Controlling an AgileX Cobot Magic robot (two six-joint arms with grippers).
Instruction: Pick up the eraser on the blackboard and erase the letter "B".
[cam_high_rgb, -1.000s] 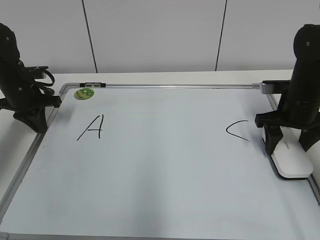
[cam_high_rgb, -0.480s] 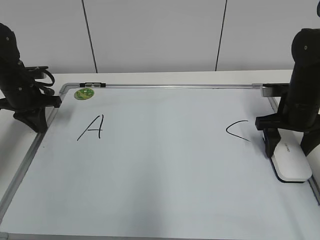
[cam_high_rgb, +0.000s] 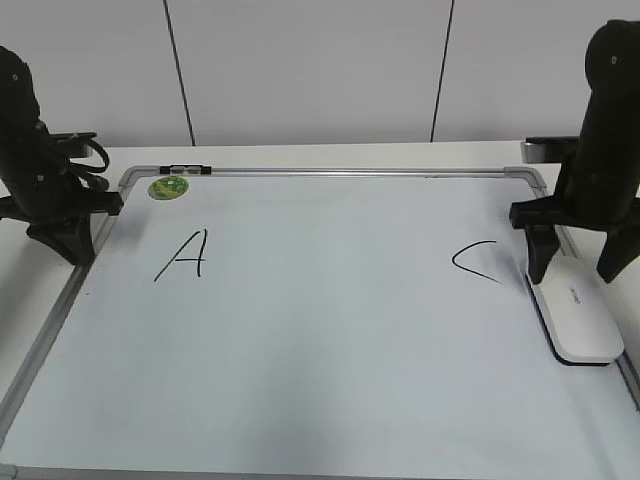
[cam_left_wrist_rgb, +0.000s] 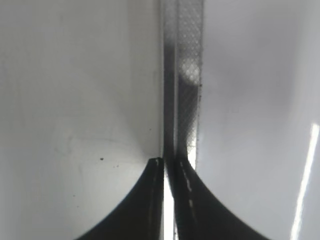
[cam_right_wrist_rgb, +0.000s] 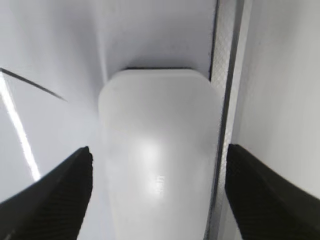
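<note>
Board middle bare between "A" (cam_high_rgb: 182, 255) and "C" (cam_high_rgb: 476, 262); magnet (cam_high_rgb: 168, 187) far-left corner.

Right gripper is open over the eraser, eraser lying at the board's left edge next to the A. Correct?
Not quite. The eraser lies at the blackboard's right edge, next to the C, not the A. The exterior view shows it. The right gripper is indeed open over it.

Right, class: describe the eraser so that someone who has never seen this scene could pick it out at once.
Start at the blackboard, the big white board in a grey frame that fills the table. Follow its right edge to just past the black "C", under the open right gripper. The eraser is the smooth white oblong block lying flat there, unlike the small round green magnet at the far left corner.
</note>
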